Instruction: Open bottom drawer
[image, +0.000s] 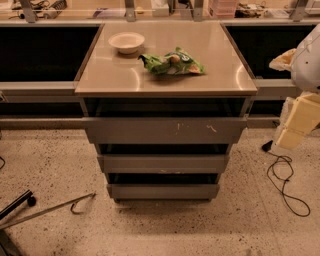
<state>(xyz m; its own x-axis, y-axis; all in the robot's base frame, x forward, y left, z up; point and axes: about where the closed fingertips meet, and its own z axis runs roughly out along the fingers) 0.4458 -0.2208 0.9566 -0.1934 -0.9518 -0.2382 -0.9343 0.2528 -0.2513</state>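
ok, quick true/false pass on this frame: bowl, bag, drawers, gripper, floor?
1. The white bowl sits on the cabinet top, left of the green snack bag. True.
2. The top drawer front shows white scratches. True.
3. The snack bag lies inside the top drawer. False: it lies on the cabinet top.
4. The gripper touches the bottom drawer. False: it is at the view's right edge, apart from the cabinet.
5. A black cable lies on the floor to the right of the cabinet. True.
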